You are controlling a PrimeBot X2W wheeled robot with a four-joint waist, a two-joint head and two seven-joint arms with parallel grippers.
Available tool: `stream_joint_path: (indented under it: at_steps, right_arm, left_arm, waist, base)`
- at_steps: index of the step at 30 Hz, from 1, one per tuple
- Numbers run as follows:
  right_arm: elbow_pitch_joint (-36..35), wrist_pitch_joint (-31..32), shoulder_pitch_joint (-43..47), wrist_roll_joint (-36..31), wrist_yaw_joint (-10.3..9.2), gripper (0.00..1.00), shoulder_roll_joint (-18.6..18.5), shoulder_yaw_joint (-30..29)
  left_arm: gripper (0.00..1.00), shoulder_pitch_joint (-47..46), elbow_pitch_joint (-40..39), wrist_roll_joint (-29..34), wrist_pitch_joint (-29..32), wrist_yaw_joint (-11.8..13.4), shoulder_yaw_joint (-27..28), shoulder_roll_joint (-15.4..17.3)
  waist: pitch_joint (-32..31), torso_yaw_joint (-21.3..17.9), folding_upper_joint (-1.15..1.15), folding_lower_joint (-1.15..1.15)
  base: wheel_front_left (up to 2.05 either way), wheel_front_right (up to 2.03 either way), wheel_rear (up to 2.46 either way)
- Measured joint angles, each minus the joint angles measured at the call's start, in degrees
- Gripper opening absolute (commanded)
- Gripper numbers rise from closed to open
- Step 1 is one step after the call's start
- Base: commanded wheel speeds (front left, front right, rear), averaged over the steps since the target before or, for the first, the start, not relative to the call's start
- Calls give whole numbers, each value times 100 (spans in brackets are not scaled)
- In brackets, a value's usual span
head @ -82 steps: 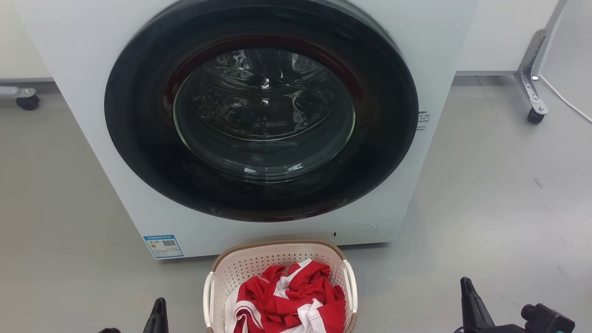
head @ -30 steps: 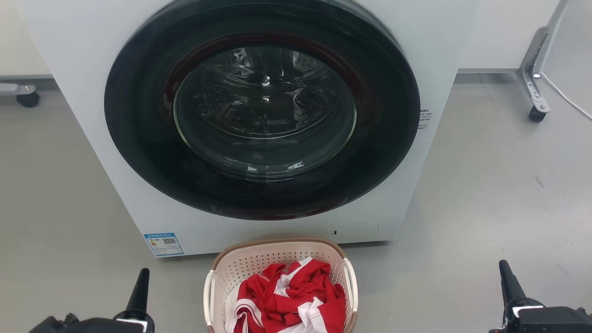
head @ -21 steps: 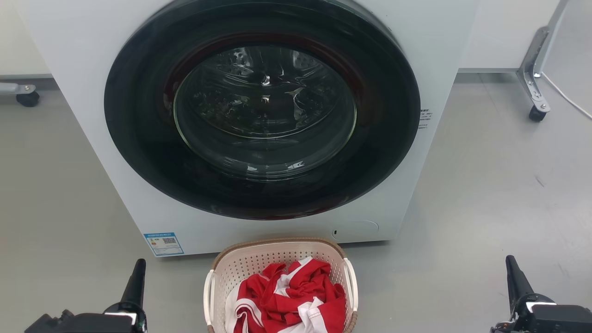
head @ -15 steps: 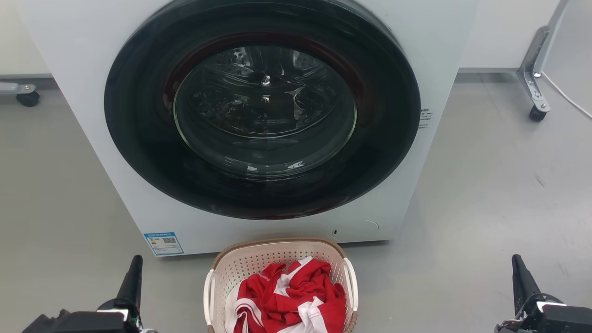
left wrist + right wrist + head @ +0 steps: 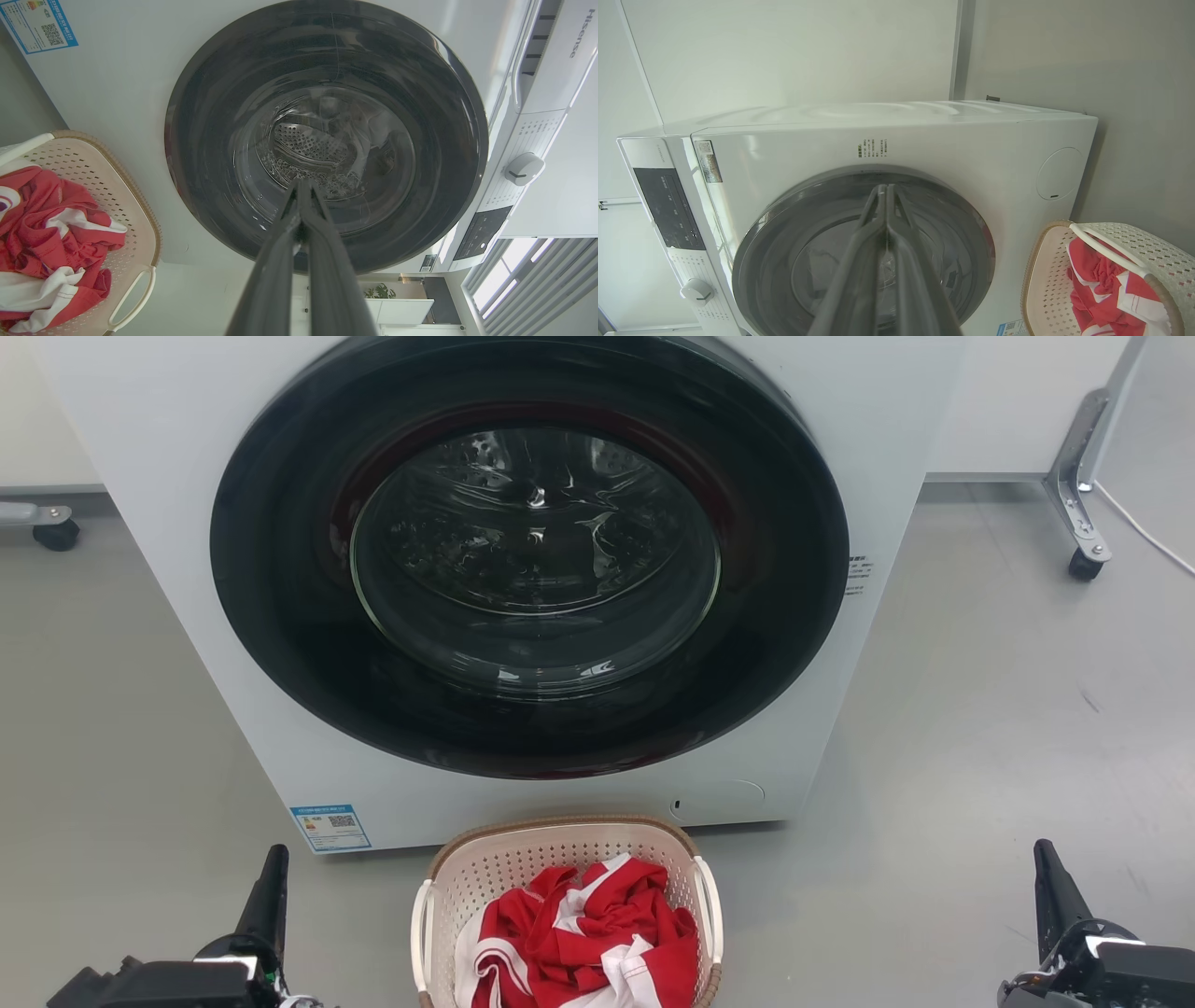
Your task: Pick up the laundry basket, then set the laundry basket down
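Your left gripper [image 5: 269, 887] sits low at the left of the head view. Its two dark fingers are pressed together tip to tip and hold no object. Your right gripper [image 5: 1051, 882] mirrors it at the lower right, also pinched closed and empty. Both point up toward the washer [image 5: 168, 569], and both stand well apart from the laundry basket [image 5: 523, 870], with a stretch of floor between each gripper and the basket's nearer side.

The basket rests on the floor between the two grippers, just in front of the washer's base. Its white loop handles [image 5: 417, 933] stand out on either side below the brown rim. The washer's dark round door [image 5: 271, 644] is closed. Through its glass [image 5: 532, 560] you can see the perforated drum. A blue-edged sticker [image 5: 330, 828] sits at the washer's lower left corner and a round flap [image 5: 719, 798] at its lower right. The left wrist view shows a control knob [image 5: 523, 168] on the panel.

The floor [image 5: 980, 756] is smooth grey with a few scuffs. A metal leg on a caster [image 5: 1075, 523] stands far right with a white cable [image 5: 1144, 543] beside it, and another caster [image 5: 56, 536] stands far left. A pale wall [image 5: 784, 46] lies behind the washer.

Inside the basket lies a crumpled red and white garment [image 5: 588, 943], heaped below the rim.
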Motion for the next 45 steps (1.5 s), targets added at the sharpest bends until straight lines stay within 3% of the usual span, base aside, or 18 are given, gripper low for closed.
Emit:
stream_joint_path:
  at_steps: [45]
  right_arm:
    - [0, 0, 0, 9, 0, 0, 1, 1]
  left_arm:
    - [0, 0, 0, -1, -1, 0, -1, -1]
  waist:
    - [0, 0, 0, 0]
  base:
    - [0, 0, 0]
